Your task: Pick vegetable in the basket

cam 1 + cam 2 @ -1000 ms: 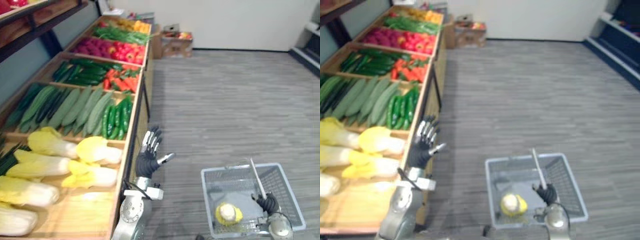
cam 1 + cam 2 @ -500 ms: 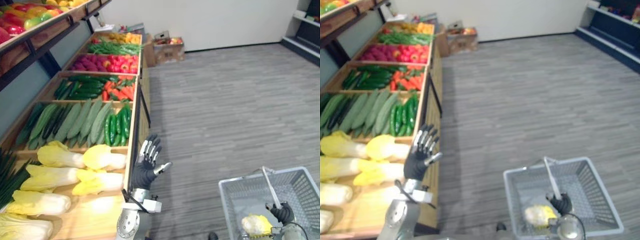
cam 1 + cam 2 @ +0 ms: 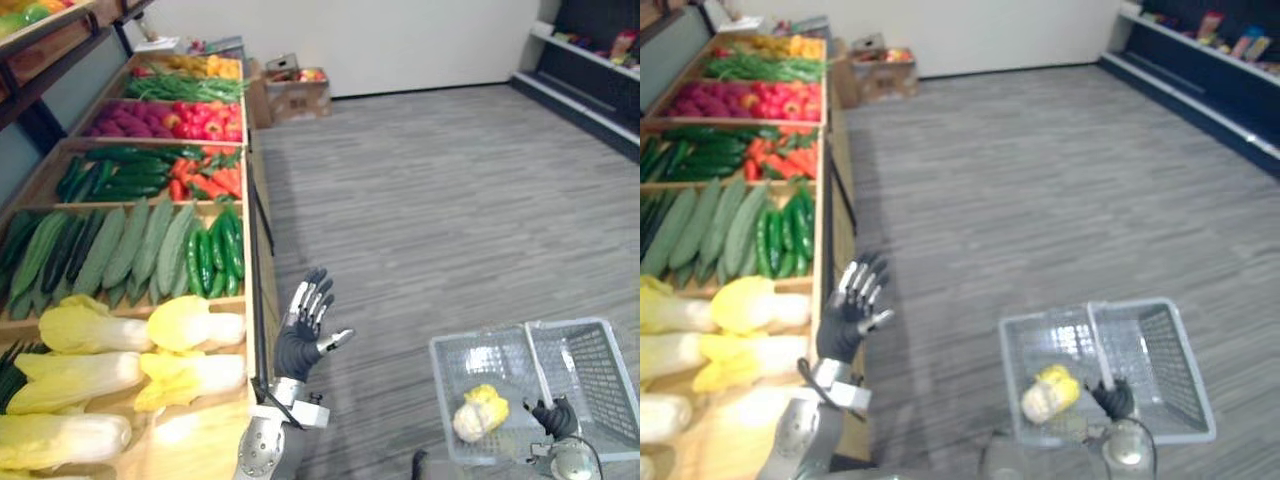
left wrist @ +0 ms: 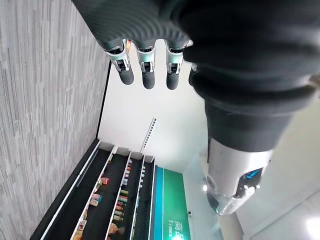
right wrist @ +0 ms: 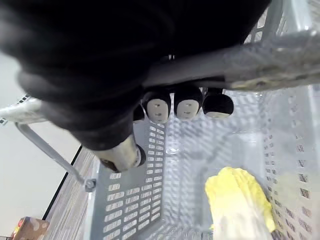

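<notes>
One basket (image 3: 585,370): grey mesh, lower right of the frame, above the grey plank floor (image 3: 420,200); handle (image 3: 537,360) raised across the middle.
Right hand (image 3: 553,416): bottom right corner, at the near end of the handle; fingers (image 5: 187,102) curled tight round the handle bar.
Yellow cabbage (image 3: 478,412): inside the basket, in its left half, lying on the mesh bottom, near the right hand but apart from it.
Left hand (image 3: 297,348): lower centre, raised just beside the front edge of the wooden stand; fingers (image 4: 145,75) straight and spread, thumb out to the side, nothing held.
Wooden stand (image 3: 195,445): along the left side, running from bottom left to top centre, split into bins.
Shelf cabbages (image 3: 100,330): nearest bin, lower left, pale yellow heads lying on their sides.
Cucumbers (image 3: 130,245): next bin up, long and light green, with short dark green ones at its right end.
Carrots: middle left, beside dark green vegetables.
Cardboard box (image 3: 300,90): top centre, on the floor against the white wall.
Dark shelving (image 3: 590,40): upper right corner.
</notes>
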Controlling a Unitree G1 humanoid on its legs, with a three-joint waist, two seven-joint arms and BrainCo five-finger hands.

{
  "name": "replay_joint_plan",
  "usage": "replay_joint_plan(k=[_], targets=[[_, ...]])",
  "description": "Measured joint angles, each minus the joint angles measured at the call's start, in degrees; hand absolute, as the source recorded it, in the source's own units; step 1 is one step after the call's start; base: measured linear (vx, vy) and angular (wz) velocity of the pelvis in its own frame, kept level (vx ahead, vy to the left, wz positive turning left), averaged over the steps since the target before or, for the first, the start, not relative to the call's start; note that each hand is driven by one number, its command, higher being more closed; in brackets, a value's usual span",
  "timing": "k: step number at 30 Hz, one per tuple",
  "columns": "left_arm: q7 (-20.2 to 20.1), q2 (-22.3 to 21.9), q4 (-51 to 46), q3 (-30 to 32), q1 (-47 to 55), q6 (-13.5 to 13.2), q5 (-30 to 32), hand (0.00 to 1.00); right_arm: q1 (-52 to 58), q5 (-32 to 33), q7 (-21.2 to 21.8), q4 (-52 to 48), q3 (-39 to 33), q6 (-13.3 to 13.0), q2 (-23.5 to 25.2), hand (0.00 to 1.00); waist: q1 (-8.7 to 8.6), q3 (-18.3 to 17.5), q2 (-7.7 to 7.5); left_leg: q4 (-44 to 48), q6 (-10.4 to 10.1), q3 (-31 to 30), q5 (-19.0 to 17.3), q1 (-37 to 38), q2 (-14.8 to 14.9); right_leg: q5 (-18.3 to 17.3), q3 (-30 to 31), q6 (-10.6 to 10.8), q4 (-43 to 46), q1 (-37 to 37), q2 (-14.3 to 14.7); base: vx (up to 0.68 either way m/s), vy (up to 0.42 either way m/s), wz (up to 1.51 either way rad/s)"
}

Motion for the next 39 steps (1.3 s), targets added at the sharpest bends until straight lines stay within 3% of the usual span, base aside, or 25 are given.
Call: replay_joint_plan(k=[2, 4, 5, 6, 8, 9, 10, 12, 13, 15, 17, 18, 19, 20, 22, 23, 25, 26, 28, 29, 31, 33, 35, 36, 39], targets=[[0.99, 0.32, -0.03, 0.77, 0.04, -0.01, -0.06, 0.0, -0.18, -0.04, -0.07, -0.01, 0.32, 0.04, -0.21, 1.0, -0.33, -0.27, -0.82, 0.03, -0.18, 0.02, -0.05, 0.1, 0.18, -2.94, -2.75, -3.78, 1.42, -1.2, -2.8, 0.08, -0.074, 0.14], [1.09, 0.3, -0.02, 0.6, 0.04, -0.03, -0.06, 0.0, -0.3, -0.09, -0.08, -0.01, 0.35, 0.04, -0.64, 1.0, 0.32, -0.23, -0.46, 0.21, -1.22, -0.03, -0.51, 0.11, 1.61, -2.93, -2.61, -3.79, 0.51, -2.31, -3.66, 0.12, -0.121, 0.05], [1.11, 0.27, -0.02, 0.59, -0.06, -0.03, -0.06, 0.0, -0.33, -0.09, -0.09, -0.04, 0.35, 0.04, -0.73, 1.0, 0.56, -0.18, -0.25, 0.31, -1.97, -0.11, -0.76, 0.32, 2.27, -2.76, -2.44, -3.56, -0.61, -2.52, -3.92, 0.25, -0.214, 0.02], [1.52, 0.27, -0.01, 0.73, -0.56, -0.05, -0.04, 0.0, -0.32, -1.35, -0.08, -0.05, 0.46, 0.17, -0.76, 1.0, 0.84, -0.17, -0.28, 1.02, -4.24, -0.14, -1.16, 0.99, 3.88, -1.49, -1.25, -2.17, -4.32, -2.45, -4.44, 0.29, -0.241, 0.02], [2.09, 0.22, 0.1, 1.01, -1.29, -0.12, 0.0, 0.0, 0.15, -2.4, 0.0, -0.04, 1.05, 0.36, -0.82, 1.0, 0.85, -0.8, -2.09, 1.24, -6.53, -0.17, -2.25, 2.15, 4.27, 1.06, -0.83, 0.41, -6.92, -2.09, -5.57, 0.37, -0.297, -0.03], [2.74, -1.48, 2.34, 1.13, -2.51, 0.06, 0.01, 0.0, -0.49, -2.4, -0.01, 0.04, 1.07, 0.82, -2.17, 1.0, 0.72, -0.67, 0.92, 0.81, -7.95, -0.47, -2.37, 2.98, 7.15, -2.07, -1.92, 3.67, -4.31, -2.07, -3.3, 0.38, -0.307, -0.06], [3.02, -2.76, 2.71, 1.27, -2.98, 0.37, 0.02, 0.0, -0.78, -2.38, 0.0, -0.42, 1.11, 0.83, -3.1, 1.0, 0.32, -0.86, 2.66, 0.34, -9.26, -1.39, -0.67, 3.02, 8.63, -3.66, -2.94, 2.79, -3.0, -2.46, -1.82, 0.29, -0.239, -0.06], [3.09, -4.9, 2.71, 1.23, -4.0, 0.34, 0.02, 0.0, -1.75, -2.34, 0.08, -0.32, 0.68, 1.35, -3.63, 1.0, -0.43, -0.89, 4.05, 2.36, -8.49, -4.92, 5.03, 1.57, 10.0, -5.79, -4.32, 0.25, -1.41, -2.84, 0.03, 0.38, -0.364, -0.01], [3.11, -5.61, 2.73, 1.47, -4.35, 0.3, 0.02, 0.0, -1.75, -2.35, 0.1, -0.33, 0.53, 1.35, -3.68, 1.0, -0.62, -0.58, 3.62, 5.33, -7.81, -6.51, 7.94, -0.48, 10.3, -6.45, -4.75, -0.46, -1.81, -2.14, 0.38, 0.37, -0.412, 0.03], [3.11, -5.84, 2.79, 1.63, -4.84, 0.29, 0.0, 0.0, -1.55, -2.29, 0.1, -0.39, -0.29, 1.31, -3.76, 1.0, -0.81, -0.46, 3.84, 13.47, -4.34, -9.34, 14.4, -4.66, 10.96, -8.07, -5.93, -1.61, -2.68, 0.23, 1.07, 0.26, -0.286, 0.09], [3.06, -5.83, 3.1, 2.51, -4.32, 0.23, -0.05, 0.0, -0.23, -2.25, 0.12, -0.4, -0.65, 1.25, -4.1, 1.0, -0.68, -0.09, 3.31, 21.36, 1.49, -9.64, 25.45, -7.78, 12.41, -9.57, -6.33, -3.39, -4.06, 4.24, 1.99, 0.31, -0.277, -0.04], [2.98, -5.88, 3.45, 2.92, -3.69, 0.19, -0.05, 0.0, 0.3, -2.23, 0.07, -0.43, -1.12, 1.23, -4.37, 1.0, -0.66, 0.01, 3.37, 25.73, 1.33, -9.12, 25.27, -9.18, 12.93, -10.19, -6.49, -4.34, -5.86, 6.91, 2.55, 0.28, -0.256, -0.05], [2.77, -6.02, 3.44, 2.75, -3.17, 0.13, -0.05, 0.0, 0.79, -2.2, 0.01, -0.51, -1.84, 1.22, -4.66, 1.0, -0.59, 0.15, 3.61, 30.11, 0.99, -8.35, 21.09, -11.33, 12.25, -10.93, -6.76, -5.55, -7.17, 8.95, 3.16, 0.21, -0.19, 0.01], [2.65, -6.09, 3.44, 2.75, -2.86, 0.1, -0.05, 0.0, 0.94, -2.19, 0.01, -0.52, -2.12, 1.23, -4.73, 1.0, -0.52, 0.17, 3.65, 31.71, 1.08, -7.8, 19.11, -12.36, 11.6, -11.21, -6.77, -5.99, -7.92, 9.83, 3.47, 0.16, -0.174, 0.03], [2.6, -6.12, 3.43, 2.77, -1.4, 0.04, -0.05, 0.0, 1.01, -2.2, 0.01, -0.58, -2.49, 1.25, -5.04, 1.0, -0.39, 0.21, 3.72, 33.67, 1.04, -6.14, 13.58, -14.99, 8.77, -11.44, -7.06, -6.4, -9.83, 12.11, 4.28, 0.1, -0.089, 0.02], [2.58, -6.08, 3.41, 2.87, 0.11, 0.04, -0.05, 0.0, 1.06, -2.21, 0.0, -0.58, -2.72, 1.29, -5.3, 1.0, -0.11, 0.29, 3.85, 32.12, 0.91, -3.17, 9.59, -16.88, 5.89, -11.78, -7.2, -6.87, -11.0, 13.8, 4.84, 0.07, -0.018, 0.0], [2.58, -6.06, 3.41, 2.97, 0.96, 0.04, -0.06, 0.0, 1.05, -2.21, 0.01, -0.58, -2.73, 1.29, -5.3, 1.0, 0.43, 0.29, 3.85, 28.84, 1.02, -1.3, 7.73, -17.65, 4.11, -11.91, -6.92, -6.93, -11.57, 14.43, 4.92, 0.09, 0.016, -0.13], [2.59, -6.07, 3.43, 3.36, 1.21, 0.05, -0.05, 0.0, 0.97, -2.24, 0.02, -0.6, -2.69, 1.28, -5.27, 1.0, 1.59, 0.31, 3.88, 21.69, 0.91, -0.16, 6.69, -18.6, 1.53, -12.03, -5.99, -6.89, -12.48, 15.13, 4.89, 0.12, 0.048, -0.23], [2.62, -6.07, 3.44, 3.83, 1.2, 0.05, -0.01, 0.0, 1.0, -2.25, 0.02, -0.59, -2.69, 1.29, -5.26, 1.0, 1.94, 0.34, 3.94, 15.57, 0.56, -0.57, 6.94, -18.94, -0.23, -12.03, -5.93, -6.87, -13.5, 15.97, 4.79, 0.13, 0.071, -0.11], [2.9, -6.25, 3.55, 4.57, 1.37, 0.05, 0.31, 0.0, 0.98, -2.28, 0.01, -0.58, -2.66, 1.29, -5.24, 1.0, 2.31, 0.38, 4.08, 5.81, -0.17, -3.3, 8.63, -18.74, -2.7, -12.12, -6.01, -6.52, -14.88, 17.27, 4.77, 0.14, 0.096, -0.01], [3.78, -6.89, 4.67, 6.15, 1.61, 0.05, 1.98, 0.0, 0.95, -2.29, -0.04, -0.58, -2.61, 1.29, -5.21, 1.0, 2.52, 0.46, 4.4, -4.67, -0.98, -6.53, 13.67, -18.19, -4.3, -12.42, -6.08, -5.28, -16.32, 19.15, 5.01, 0.2, 0.166, -0.02], [5.5, -7.68, 7.05, 7.29, 1.92, 0.52, 3.59, 0.0, 0.93, -2.34, -0.34, -0.59, -2.3, 1.28, -5.31, 1.0, 2.54, 0.44, 5.13, -9.71, -0.9, -8.03, 16.31, -17.94, -3.93, -13.28, -5.98, -3.66, -17.5, 21.22, 5.65, 0.24, 0.225, -0.08], [6.48, -7.68, 9.97, 7.76, 1.92, 1.92, 5.79, 0.0, 0.91, -2.31, -1.13, -0.54, -1.58, 1.3, -5.13, 1.0, 2.47, 0.36, 5.3, -8.54, 0.37, -6.46, 20.38, -17.71, -3.36, -14.89, -5.63, -1.95, -17.98, 23.14, 5.48, 0.32, 0.285, -0.09], [6.93, -7.69, 12.11, 7.92, 1.58, 2.93, 6.94, 0.0, 0.62, -2.3, -1.25, -0.54, -0.49, 1.31, -5.0, 1.0, 2.54, 0.22, 4.16, -6.37, 2.33, -4.42, 19.95, -17.64, -4.28, -15.46, -5.27, -1.01, -19.06, 24.33, 3.9, 0.31, 0.243, -0.22], [7.02, -7.44, 14.77, 8.2, 1.0, 4.29, 9.52, 0.0, -0.38, -2.41, -0.96, -0.55, 1.96, 1.27, -4.91, 1.0, 3.13, -0.68, 1.4, -2.57, 4.46, -1.46, 13.94, -18.08, -7.99, -15.76, -4.06, 1.12, -18.79, 24.9, -0.97, 0.32, 0.236, -0.23]])
